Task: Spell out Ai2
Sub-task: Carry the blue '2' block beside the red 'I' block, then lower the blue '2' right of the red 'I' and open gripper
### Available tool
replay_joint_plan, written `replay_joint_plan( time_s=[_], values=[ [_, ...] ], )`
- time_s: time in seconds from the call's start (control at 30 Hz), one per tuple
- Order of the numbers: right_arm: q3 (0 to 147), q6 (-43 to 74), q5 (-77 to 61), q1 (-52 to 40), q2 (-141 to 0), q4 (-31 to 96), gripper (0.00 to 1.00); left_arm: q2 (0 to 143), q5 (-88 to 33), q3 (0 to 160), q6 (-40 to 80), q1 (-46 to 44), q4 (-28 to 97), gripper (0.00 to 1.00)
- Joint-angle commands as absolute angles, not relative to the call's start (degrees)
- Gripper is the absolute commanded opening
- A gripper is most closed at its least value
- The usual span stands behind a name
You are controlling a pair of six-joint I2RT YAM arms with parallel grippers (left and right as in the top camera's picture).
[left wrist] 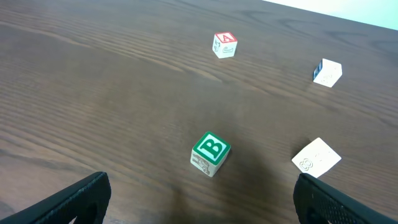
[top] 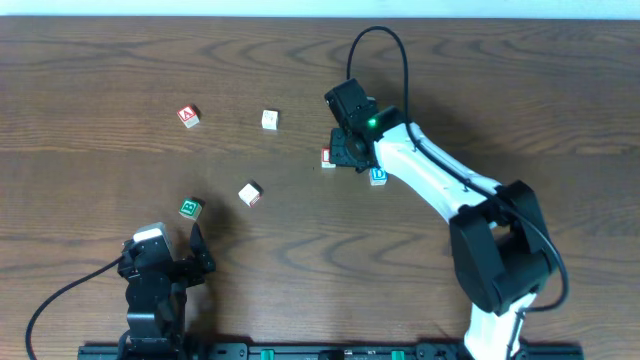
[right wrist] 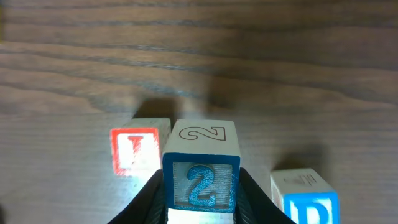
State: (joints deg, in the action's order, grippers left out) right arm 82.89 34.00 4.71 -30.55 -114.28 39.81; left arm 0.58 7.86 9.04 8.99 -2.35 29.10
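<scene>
My right gripper (right wrist: 200, 193) is shut on the blue 2 block (right wrist: 201, 167), held just right of the red I block (right wrist: 135, 150), which also shows in the overhead view (top: 327, 158). In the overhead view the right gripper (top: 352, 150) hides the 2 block. The red A block (top: 188, 116) lies at the back left, also seen in the left wrist view (left wrist: 224, 45). My left gripper (top: 175, 262) is open and empty near the front edge, its fingers wide apart in the left wrist view (left wrist: 199, 205).
A blue D block (top: 378, 176) lies right of the held block, also in the right wrist view (right wrist: 306, 196). A green B block (top: 190, 208) sits ahead of the left gripper. Two white blocks (top: 269, 120) (top: 249, 193) lie mid-table.
</scene>
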Motion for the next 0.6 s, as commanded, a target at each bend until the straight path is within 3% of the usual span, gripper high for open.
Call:
replay_joint_plan(
  time_s=[0.0, 0.57],
  values=[
    [83.9, 33.15, 4.86, -30.06, -114.15, 39.42, 0.17, 0.32, 8.03, 8.01, 8.58, -2.15, 29.02, 0.95],
    [83.9, 33.15, 4.05, -30.0, -116.2, 39.18, 0.18, 0.32, 8.03, 8.01, 8.58, -2.15, 29.02, 0.95]
  ],
)
